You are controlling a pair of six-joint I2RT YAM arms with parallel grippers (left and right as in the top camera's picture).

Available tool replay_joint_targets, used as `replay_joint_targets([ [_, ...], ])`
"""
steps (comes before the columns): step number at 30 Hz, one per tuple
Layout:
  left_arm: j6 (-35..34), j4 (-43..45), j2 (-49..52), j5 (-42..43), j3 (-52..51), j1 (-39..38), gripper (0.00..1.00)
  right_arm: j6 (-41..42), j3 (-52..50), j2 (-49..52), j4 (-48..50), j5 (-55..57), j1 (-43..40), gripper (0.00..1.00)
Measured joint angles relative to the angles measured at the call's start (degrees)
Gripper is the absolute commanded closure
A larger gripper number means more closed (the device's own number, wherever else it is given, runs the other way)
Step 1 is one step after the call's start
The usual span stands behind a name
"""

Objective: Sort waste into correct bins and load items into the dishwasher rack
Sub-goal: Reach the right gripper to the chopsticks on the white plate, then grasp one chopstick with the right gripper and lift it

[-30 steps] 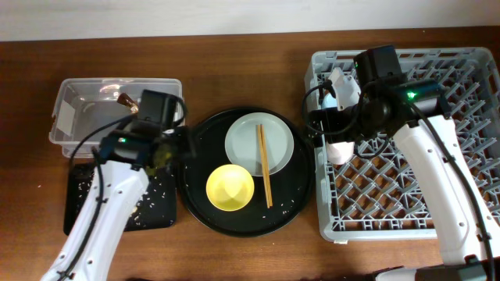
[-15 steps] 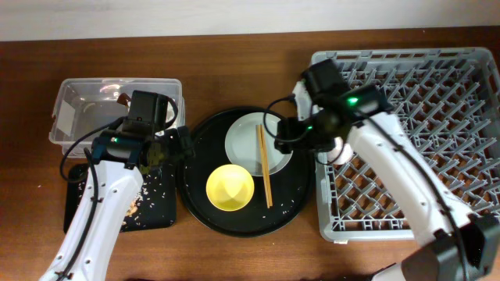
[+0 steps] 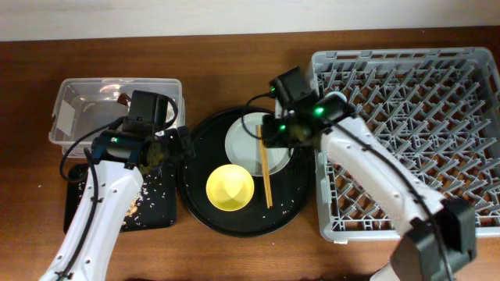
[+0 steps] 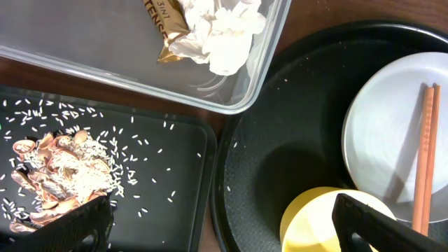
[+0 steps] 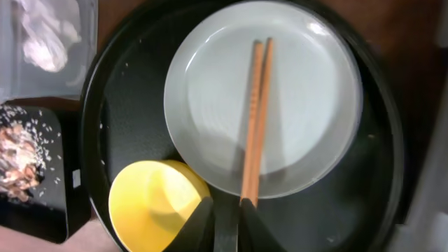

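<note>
A pair of wooden chopsticks lies across the pale white plate. A yellow bowl sits just in front of the plate. My right gripper hangs over them, its fingers nearly together with nothing between; the near chopstick ends lie by the right finger. My left gripper is open, straddling the edge between the black tray with food scraps and the bowl. White tissues and a gold wrapper lie in the clear tub.
Plate and bowl rest on a large round black tray at the table's middle. The grey dishwasher rack fills the right side, its left edge under my right arm. Rice grains are scattered over the shallow black tray.
My right arm has swung left from the rack to above the plate and chopsticks, its jaws closing on the way. The left gripper opened wider and stayed in place.
</note>
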Motion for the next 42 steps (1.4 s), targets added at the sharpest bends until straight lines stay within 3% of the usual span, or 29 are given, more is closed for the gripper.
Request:
replay_joint_targets([
  [7, 0.02, 0.0, 0.0, 0.0, 0.0, 0.0, 0.01, 1.01, -2.12, 7.26, 3.28, 6.14, 6.01, 0.85],
  [14, 0.02, 0.02, 0.0, -0.02, 0.0, 0.0, 0.01, 1.05, -2.14, 11.43, 4.46, 11.34, 6.38, 0.58],
  [26, 0.0, 0.0, 0.0, -0.02, 0.0, 0.0, 0.01, 1.18, -2.36, 13.97, 6.27, 10.58, 6.38, 0.65],
  [42, 0.02, 0.02, 0.0, 0.0, 0.0, 0.0, 0.0, 1.2, -4.57, 13.99, 8.9, 8.44, 6.38, 0.64],
])
